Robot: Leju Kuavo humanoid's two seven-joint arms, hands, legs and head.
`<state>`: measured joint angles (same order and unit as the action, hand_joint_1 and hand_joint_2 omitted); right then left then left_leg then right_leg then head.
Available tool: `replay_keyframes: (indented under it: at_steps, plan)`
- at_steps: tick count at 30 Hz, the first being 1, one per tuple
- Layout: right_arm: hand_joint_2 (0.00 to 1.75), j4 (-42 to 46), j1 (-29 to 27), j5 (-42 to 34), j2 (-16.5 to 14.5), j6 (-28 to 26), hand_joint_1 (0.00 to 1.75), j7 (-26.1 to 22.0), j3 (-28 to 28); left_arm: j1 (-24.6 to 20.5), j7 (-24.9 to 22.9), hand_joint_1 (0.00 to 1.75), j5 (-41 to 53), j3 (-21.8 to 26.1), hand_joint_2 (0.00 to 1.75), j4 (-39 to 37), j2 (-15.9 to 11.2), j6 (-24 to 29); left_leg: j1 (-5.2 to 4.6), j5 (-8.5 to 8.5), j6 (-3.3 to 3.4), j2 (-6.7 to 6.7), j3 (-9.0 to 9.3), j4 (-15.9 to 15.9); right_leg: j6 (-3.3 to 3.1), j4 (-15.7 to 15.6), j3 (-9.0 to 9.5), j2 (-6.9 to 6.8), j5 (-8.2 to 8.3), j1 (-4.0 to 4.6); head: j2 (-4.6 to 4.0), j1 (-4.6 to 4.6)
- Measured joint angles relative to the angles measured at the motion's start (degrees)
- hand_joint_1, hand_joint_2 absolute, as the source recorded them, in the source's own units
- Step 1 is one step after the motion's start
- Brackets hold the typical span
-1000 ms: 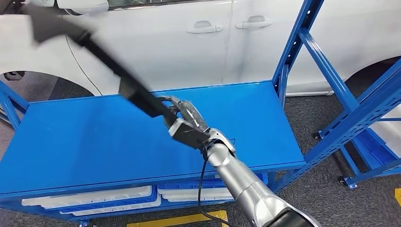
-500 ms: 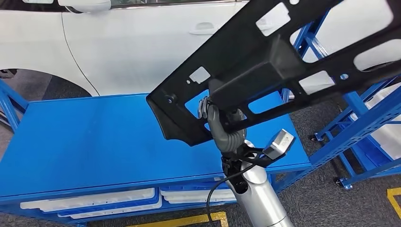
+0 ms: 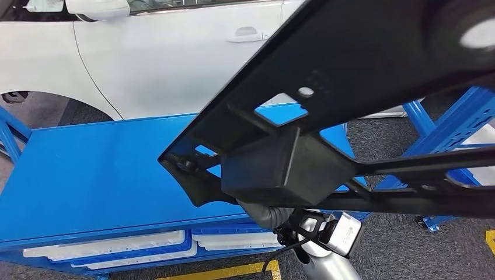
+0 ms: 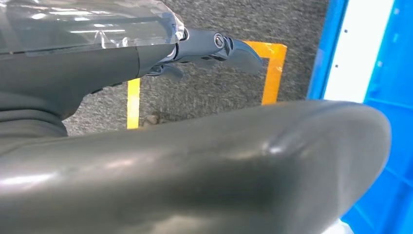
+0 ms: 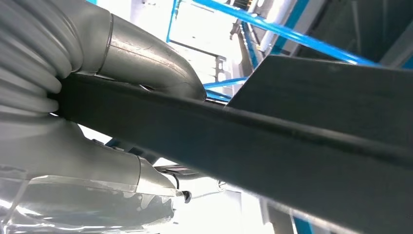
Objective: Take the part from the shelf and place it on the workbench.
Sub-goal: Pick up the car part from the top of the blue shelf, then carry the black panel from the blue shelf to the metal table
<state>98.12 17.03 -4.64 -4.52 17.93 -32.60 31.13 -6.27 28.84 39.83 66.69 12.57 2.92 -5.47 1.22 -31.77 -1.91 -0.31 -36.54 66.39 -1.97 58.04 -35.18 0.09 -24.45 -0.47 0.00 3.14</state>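
Note:
A large black plastic part (image 3: 350, 87) with several cut-outs hangs tilted above the right half of the blue workbench (image 3: 87, 169), close to the camera. My right hand (image 3: 265, 213) grips it from underneath and is mostly hidden by it. In the right wrist view the thumb (image 5: 146, 58) and the fingers clamp a black bar of the part (image 5: 292, 146). My left hand (image 4: 209, 44) hangs over grey floor with its dark fingers apart and holds nothing.
A white car (image 3: 163, 58) stands behind the workbench. Blue shelf uprights (image 3: 461, 122) rise at the right. White trays (image 3: 117, 245) sit on the level under the bench top. Yellow tape (image 3: 222, 271) marks the floor in front.
My right arm has turned and raised the part: it pointed edge-on to the upper left, then swung flat-side up, and now looms larger and nearer the camera.

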Motion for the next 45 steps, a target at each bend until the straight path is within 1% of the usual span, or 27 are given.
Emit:
replay_keyframes:
  at_steps: [2,3,4,6,8,12,13,14,16,17,18,19,20,22,24,27,28,29,32,33,35,37,38,40,42,43,45]
  plan:
    - [1.75,1.10,-0.11,0.08,0.43,-0.79,1.75,0.30,0.48,0.06,-0.51,0.00,0.14,0.00,0.00,0.00,-0.09,0.08,0.00,-3.18,-0.16,0.00,-1.93,6.38,-0.20,0.07,-0.63,-0.19,0.44,0.20,0.00,-0.01]
    - [1.75,1.53,-0.19,0.15,0.69,-0.97,1.75,0.33,0.65,0.13,-0.78,0.00,0.21,0.00,0.00,0.00,-0.11,0.12,0.00,-3.34,-0.16,0.00,-1.72,7.19,-0.20,0.15,-1.02,-0.22,0.71,0.27,0.00,-0.01]
    - [1.75,1.92,-0.26,0.22,0.93,-1.01,1.75,0.36,0.81,0.19,-1.01,0.00,0.27,0.00,0.00,0.00,-0.13,0.16,-0.01,-2.46,-0.08,0.00,-0.31,5.56,-0.14,0.25,-1.43,-0.20,1.00,0.31,0.00,-0.01]
    - [1.75,2.78,-0.36,0.45,1.36,-0.92,1.75,0.27,1.17,0.14,-1.38,0.00,0.44,0.00,0.00,0.00,-0.17,0.23,-0.04,0.26,0.35,0.00,4.80,-2.58,0.17,0.52,-2.09,-0.13,1.55,0.33,0.00,0.00]
    - [1.75,3.61,-0.37,0.80,1.74,-0.89,1.75,0.11,1.54,-0.02,-1.56,0.00,0.78,0.00,0.00,0.00,-0.23,0.29,-0.35,1.82,0.90,-0.06,8.09,-8.37,0.74,0.67,-2.36,-0.12,2.09,0.40,0.00,0.00]
    - [1.75,4.18,-0.60,2.14,2.85,-0.86,1.75,0.14,2.66,-0.09,-1.78,0.00,1.33,0.00,0.00,0.00,-0.22,0.25,-0.60,3.46,2.14,-0.05,7.66,-9.17,2.12,0.33,-2.70,-0.05,3.17,0.35,0.00,-0.01]
    - [1.75,4.16,-0.65,2.50,3.19,-0.86,1.75,0.16,2.96,-0.21,-1.84,0.00,1.39,-0.01,0.00,0.00,-0.19,0.21,-0.47,4.10,2.51,0.06,7.17,-9.32,2.37,1.05,-3.26,-0.01,2.21,0.34,0.00,-0.02]
    - [1.75,4.04,-0.70,2.84,3.61,-0.87,1.75,0.13,3.31,-0.34,-1.88,0.00,1.38,-0.02,0.00,0.00,-0.15,0.16,-0.32,4.81,2.83,0.18,6.52,-9.46,2.58,2.98,-4.18,0.01,0.12,0.32,0.00,-0.02]
    - [1.75,3.39,-0.88,3.31,4.45,-0.79,1.75,-0.05,4.17,-0.46,-1.93,0.00,1.23,-0.02,0.00,0.00,-0.13,0.03,-0.33,6.02,3.20,0.36,4.96,-9.43,2.97,10.09,-6.44,-0.01,-5.68,0.17,0.00,-0.02]
    - [1.75,2.79,-1.02,3.48,4.88,-0.61,1.75,-0.15,4.75,-0.43,-1.88,0.00,1.10,-0.02,0.00,0.00,-0.13,-0.04,-0.36,6.56,3.23,0.39,4.18,-9.36,3.15,13.81,-7.21,-0.02,-7.68,0.11,0.00,-0.02]
    - [1.75,2.08,-1.17,3.59,5.23,-0.35,1.75,-0.21,5.33,-0.37,-1.78,0.00,0.97,-0.01,0.00,0.00,-0.13,-0.13,-0.39,7.04,3.18,0.43,3.44,-9.26,3.27,16.15,-7.25,-0.02,-8.36,0.06,0.00,-0.02]
    - [1.75,1.33,-1.30,3.67,5.52,-0.10,1.75,-0.22,5.92,-0.29,-1.63,0.00,0.87,-0.01,0.00,0.00,-0.13,-0.22,-0.40,7.48,3.10,0.44,2.71,-9.11,3.30,16.52,-6.32,-0.03,-7.88,0.01,0.00,-0.02]
    - [1.75,0.60,-1.38,3.73,5.75,0.09,1.75,-0.21,6.47,-0.22,-1.50,0.00,0.85,0.00,0.00,0.00,-0.12,-0.30,-0.40,7.87,2.98,0.45,2.00,-8.92,3.24,14.59,-4.27,-0.03,-6.67,-0.04,0.00,-0.02]
    - [1.75,-0.76,-1.29,3.79,5.99,0.17,1.75,-0.15,7.40,-0.12,-1.23,0.00,0.84,0.00,0.00,0.00,-0.07,-0.44,-0.47,8.55,2.60,0.39,0.74,-8.40,2.86,6.56,1.85,-0.02,-5.09,-0.03,0.00,-0.02]
    - [1.75,-2.18,-1.13,3.79,6.10,0.13,1.75,-0.08,8.13,-0.02,-1.01,0.00,0.84,0.00,0.00,0.00,0.00,-0.49,-0.52,9.23,2.00,0.31,0.24,-8.21,2.25,0.86,5.65,0.04,-4.97,0.25,0.00,-0.01]
    - [1.75,-4.90,-0.93,3.75,6.19,0.11,1.75,-0.12,9.06,0.16,-0.79,0.00,0.77,0.01,0.00,0.00,0.04,-0.46,-0.42,10.20,0.92,0.24,0.22,-8.57,1.14,-0.44,5.62,0.01,-4.19,0.46,0.00,-0.04]
    - [1.75,-5.89,-0.84,3.74,6.18,0.13,1.75,-0.18,9.39,0.28,-0.75,0.00,0.68,0.03,0.00,-0.01,0.08,-0.43,-0.37,9.52,0.63,0.22,-0.15,-8.18,0.64,-0.67,5.21,-0.09,-3.58,0.37,0.00,-0.03]
    - [1.75,-6.80,-0.74,3.69,6.16,0.15,1.75,-0.27,9.72,0.42,-0.74,0.00,0.55,0.04,0.00,-0.01,0.12,-0.38,-0.31,7.70,0.41,0.19,-0.79,-6.80,0.17,-0.95,4.66,-0.20,-2.84,0.23,0.00,-0.03]
    - [1.75,-9.40,-0.54,3.36,6.11,0.21,1.75,-0.49,10.58,0.71,-0.73,0.00,0.27,0.09,0.00,-0.02,0.22,-0.09,-0.19,-0.62,0.01,0.18,-3.44,2.81,-0.46,-1.10,2.38,-0.32,-0.83,0.31,0.00,-0.02]
    - [1.75,-10.10,-0.54,3.23,6.12,0.23,1.75,-0.54,10.75,0.76,-0.73,0.00,0.23,0.10,0.00,-0.02,0.22,0.05,-0.19,-1.73,-0.07,0.18,-3.67,5.69,-0.44,-1.06,1.53,-0.34,-0.20,0.41,0.00,-0.02]
    - [1.75,-11.13,-0.56,2.97,6.13,0.22,1.75,-0.74,10.93,0.89,-0.75,0.00,0.19,0.12,0.00,-0.02,0.22,0.27,-0.20,-0.13,0.01,0.18,-1.60,6.47,-0.33,-0.92,-0.16,-0.38,1.04,0.57,0.00,-0.02]
    - [1.75,-11.70,-0.53,2.66,6.13,0.18,1.75,-1.06,10.96,0.93,-0.87,0.00,0.20,0.13,0.00,-0.02,0.19,0.44,-0.29,2.46,0.52,0.17,4.01,0.16,-0.09,-0.73,-1.57,-0.38,2.18,0.72,0.00,-0.02]
    - [1.75,-11.88,-0.48,2.48,6.13,0.16,1.75,-1.23,10.96,0.88,-1.01,0.00,0.22,0.13,0.00,-0.02,0.16,0.52,-0.43,2.57,0.85,0.16,7.19,-4.25,0.11,-0.63,-2.08,-0.37,2.67,0.84,0.00,-0.02]
    - [1.75,-12.09,-0.33,2.20,6.13,0.15,1.75,-1.45,10.96,0.79,-1.33,0.00,0.26,0.15,0.00,-0.02,0.10,0.69,-0.80,1.69,1.44,0.14,10.53,-9.71,0.69,-0.61,-2.57,-0.40,3.75,0.92,0.00,-0.02]
    - [1.75,-12.26,-0.22,1.97,6.16,0.15,1.75,-1.66,10.96,0.90,-1.74,0.00,0.27,0.19,0.00,-0.02,0.11,0.89,-0.90,2.09,2.03,0.21,10.31,-10.61,1.41,-0.79,-2.78,-0.41,4.78,0.85,0.00,-0.03]
    - [1.75,-12.32,-0.22,1.88,6.19,0.15,1.75,-1.75,10.96,0.97,-1.96,0.00,0.27,0.24,0.00,-0.02,0.13,1.00,-0.83,2.66,2.40,0.36,9.92,-10.69,1.76,-0.45,-3.06,-0.33,4.35,0.77,0.00,-0.03]
    - [1.75,-12.39,-0.28,1.75,6.26,0.16,1.75,-1.90,10.96,1.02,-2.50,0.00,0.15,0.37,0.00,-0.02,0.16,1.18,-0.58,4.10,3.12,0.69,8.70,-10.88,2.35,3.03,-4.35,-0.19,0.15,0.63,0.00,-0.03]
